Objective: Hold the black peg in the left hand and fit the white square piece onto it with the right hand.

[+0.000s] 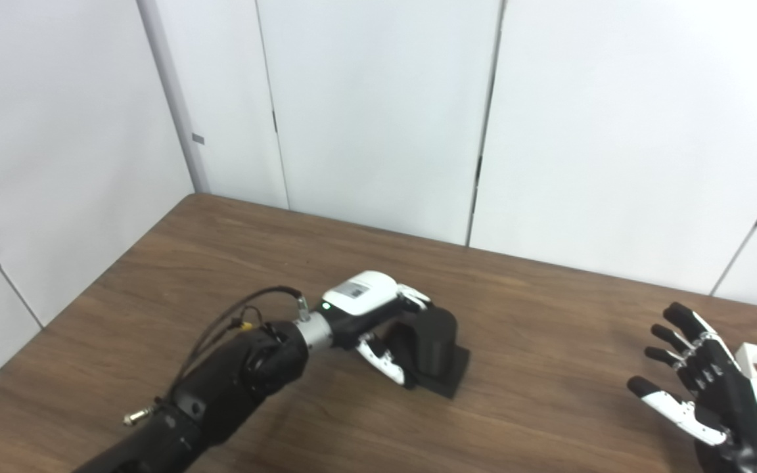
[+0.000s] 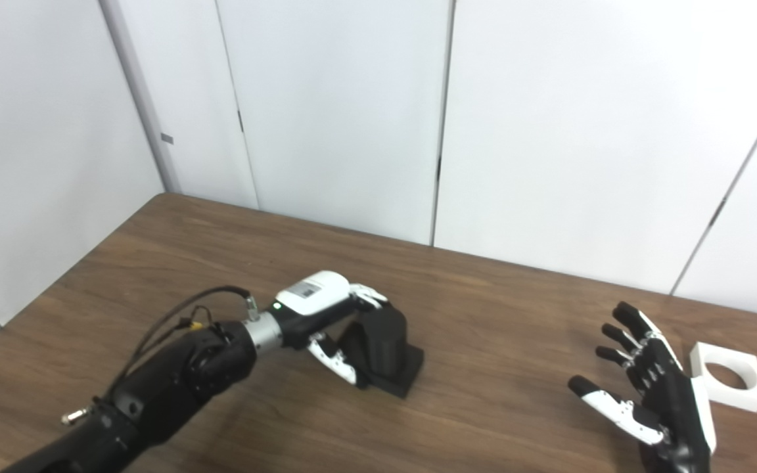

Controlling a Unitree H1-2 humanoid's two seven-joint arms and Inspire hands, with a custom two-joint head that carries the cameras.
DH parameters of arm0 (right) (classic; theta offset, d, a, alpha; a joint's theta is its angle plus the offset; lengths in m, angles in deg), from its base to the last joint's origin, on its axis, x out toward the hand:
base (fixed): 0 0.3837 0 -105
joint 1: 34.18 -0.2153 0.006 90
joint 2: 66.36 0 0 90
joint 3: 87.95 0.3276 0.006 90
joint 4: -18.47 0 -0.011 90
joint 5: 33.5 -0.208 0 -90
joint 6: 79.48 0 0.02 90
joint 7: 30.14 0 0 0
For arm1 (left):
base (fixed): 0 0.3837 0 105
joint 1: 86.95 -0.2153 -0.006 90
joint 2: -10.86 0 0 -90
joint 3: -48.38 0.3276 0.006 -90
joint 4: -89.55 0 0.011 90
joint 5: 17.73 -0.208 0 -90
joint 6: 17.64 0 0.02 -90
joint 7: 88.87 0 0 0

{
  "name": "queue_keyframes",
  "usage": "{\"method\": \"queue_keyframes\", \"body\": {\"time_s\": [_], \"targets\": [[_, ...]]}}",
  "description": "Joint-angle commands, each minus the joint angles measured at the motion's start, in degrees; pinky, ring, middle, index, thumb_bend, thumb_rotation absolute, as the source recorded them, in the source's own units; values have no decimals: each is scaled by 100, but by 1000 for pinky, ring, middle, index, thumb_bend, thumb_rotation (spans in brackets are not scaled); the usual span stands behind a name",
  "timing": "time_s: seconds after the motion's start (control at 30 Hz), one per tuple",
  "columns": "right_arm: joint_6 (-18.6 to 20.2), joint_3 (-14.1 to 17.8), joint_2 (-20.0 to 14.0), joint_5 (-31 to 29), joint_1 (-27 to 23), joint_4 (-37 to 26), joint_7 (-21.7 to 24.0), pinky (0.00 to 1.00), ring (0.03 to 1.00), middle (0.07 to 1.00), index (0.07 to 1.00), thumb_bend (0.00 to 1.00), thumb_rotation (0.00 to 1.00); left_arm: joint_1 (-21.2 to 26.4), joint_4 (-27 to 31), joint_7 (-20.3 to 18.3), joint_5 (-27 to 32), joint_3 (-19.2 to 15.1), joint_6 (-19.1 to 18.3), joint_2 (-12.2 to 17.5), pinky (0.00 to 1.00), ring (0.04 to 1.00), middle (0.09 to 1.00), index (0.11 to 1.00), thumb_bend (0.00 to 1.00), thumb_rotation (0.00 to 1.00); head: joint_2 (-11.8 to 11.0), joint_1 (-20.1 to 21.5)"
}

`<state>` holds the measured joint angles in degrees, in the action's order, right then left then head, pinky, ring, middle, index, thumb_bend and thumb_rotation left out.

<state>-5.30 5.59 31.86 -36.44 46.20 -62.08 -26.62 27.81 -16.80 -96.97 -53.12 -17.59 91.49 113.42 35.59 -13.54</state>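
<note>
Left hand (image 2: 326, 315) curled around black peg (image 2: 384, 341) on surface (image 2: 516, 368); right hand (image 2: 654, 387) spread, empty, just beside white square piece (image 2: 730, 378) (seemingly rigid, light plastic; grip by outer edges, hole unobstructed).

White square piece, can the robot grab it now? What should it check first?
1. White square piece lies flat on the table, hole facing up: ok.
2. Right hand open, fingers spread, holding nothing: ok.
3. Right hand beside the piece, on its left, not yet gripping it: not ok.
4. Left hand wrapped around the black peg: ok.
5. Peg lifted off the table: not ok, its base rests on the wood.
6. Left hand's grip firm: cannot tell.
</note>
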Motion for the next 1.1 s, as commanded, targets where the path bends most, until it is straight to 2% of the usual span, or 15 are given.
{"method": "queue_keyframes", "body": {"time_s": [0.0,0.3,0.5,0.6,0.73,0.8,0.87,0.93,1.07], "targets": [[-158,35,-14,-44,-206,-233,-20,688,813,865,835,560,268,-44,6,-30,-271,141,129,-29,780,859,827,484,525,61,13,16],[-119,30,-13,66,-225,-330,-83,696,804,860,841,564,263,-74,-217,89,-652,548,393,-374,795,861,826,484,525,65,97,196],[127,-11,17,60,-197,-566,-91,708,818,866,840,533,231,24,-78,-18,-1424,1027,190,-308,797,861,825,485,525,67,215,510],[158,-30,47,164,-192,-622,-150,699,810,863,833,538,223,70,-37,-10,-1586,1164,126,-272,800,844,810,486,525,63,273,716],[224,-32,86,282,-184,-707,-213,698,801,858,834,562,267,92,-20,-3,-1627,1202,128,-207,798,838,803,486,525,61,332,987],[331,-16,98,356,-184,-834,-262,698,797,853,833,574,275,97,0,-25,-1615,1207,133,-159,797,840,805,486,525,61,358,1265],[474,12,47,365,-225,-954,-260,697,790,848,830,581,265,103,19,-26,-1589,1210,164,-103,794,841,806,486,525,61,365,1482],[609,40,-38,348,-297,-1033,-225,708,789,846,832,579,198,111,30,-20,-1574,1208,194,-48,782,838,805,486,525,62,352,1726],[943,131,-376,361,-436,-1180,-125,726,801,843,840,616,158,89,48,122,-1545,1157,271,50,757,819,789,486,525,64,316,2037]]}}
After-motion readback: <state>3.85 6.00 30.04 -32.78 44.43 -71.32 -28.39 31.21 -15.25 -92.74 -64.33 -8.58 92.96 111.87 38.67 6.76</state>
